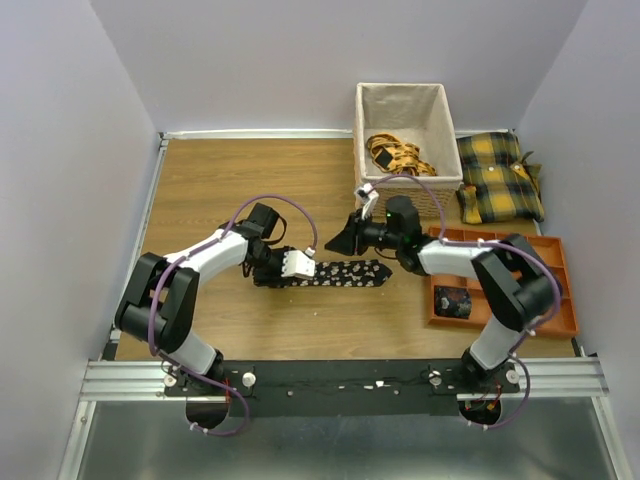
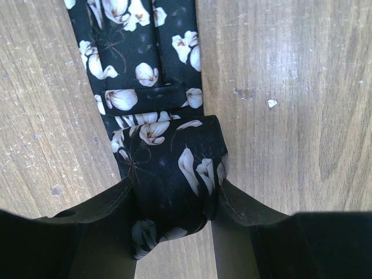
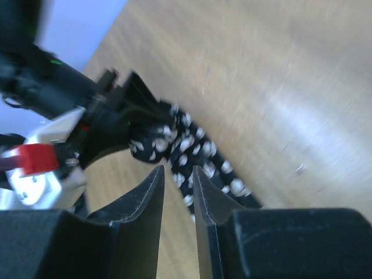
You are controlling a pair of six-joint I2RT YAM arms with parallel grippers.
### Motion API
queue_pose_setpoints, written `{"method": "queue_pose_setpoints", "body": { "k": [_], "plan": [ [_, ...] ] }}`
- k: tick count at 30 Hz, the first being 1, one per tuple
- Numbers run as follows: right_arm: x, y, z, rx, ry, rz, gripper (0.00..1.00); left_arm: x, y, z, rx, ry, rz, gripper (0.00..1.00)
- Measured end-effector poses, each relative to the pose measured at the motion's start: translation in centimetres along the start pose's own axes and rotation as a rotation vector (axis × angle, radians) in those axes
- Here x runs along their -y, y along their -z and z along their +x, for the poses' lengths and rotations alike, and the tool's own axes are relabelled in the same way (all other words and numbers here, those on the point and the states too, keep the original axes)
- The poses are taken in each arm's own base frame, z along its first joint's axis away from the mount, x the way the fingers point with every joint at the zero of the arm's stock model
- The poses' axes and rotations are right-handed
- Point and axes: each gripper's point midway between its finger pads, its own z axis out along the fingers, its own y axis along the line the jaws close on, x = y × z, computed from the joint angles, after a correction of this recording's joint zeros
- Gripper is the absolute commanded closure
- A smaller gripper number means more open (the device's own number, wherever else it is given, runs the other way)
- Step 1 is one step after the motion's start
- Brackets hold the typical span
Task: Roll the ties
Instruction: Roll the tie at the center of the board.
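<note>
Left gripper (image 2: 174,200): pinching rolled end of tie (image 2: 145,64).
Right gripper (image 3: 178,170): narrowly parted, empty, near tie's middle.

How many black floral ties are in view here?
2 ties. One lies partly rolled on the table, its coil in the left tool; one sits coiled in the orange tray's near-left compartment. The basket might hide more.

A wooden table (image 1: 230,180) carried a cloth-lined wicker basket (image 1: 400,105) at 1 o'clock, with yellow-and-black patterned fabric (image 1: 395,155) lying inside. Plaid cushions (image 1: 498,178) sat just beside the basket at 2 o'clock. An orange compartment tray (image 1: 560,315) lay at 4 o'clock.
</note>
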Motion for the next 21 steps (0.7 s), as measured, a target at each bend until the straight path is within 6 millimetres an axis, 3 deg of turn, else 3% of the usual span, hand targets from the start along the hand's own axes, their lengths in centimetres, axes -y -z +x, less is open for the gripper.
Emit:
{"method": "queue_pose_setpoints", "body": {
  "k": [4,11,15,21],
  "plan": [
    [0.5,-2.7,3.7,-0.139,-0.252,0.022,0.63,-0.2,-0.1,-0.1,-0.001,0.029,0.004,0.48],
    [-2.6,-6.2,5.1,-0.272,-0.419,-0.039,0.53,-0.2,-0.1,-0.1,0.001,0.056,-0.001,0.48],
    [-3.9,-6.9,6.5,-0.331,-0.463,-0.053,0.50,-0.2,-0.2,-0.1,0.003,0.070,-0.003,0.48],
    [-3.5,-7.3,9.5,-0.406,-0.578,-0.011,0.38,-0.3,-0.2,-0.2,0.004,0.085,-0.003,0.48]
  ]
}}
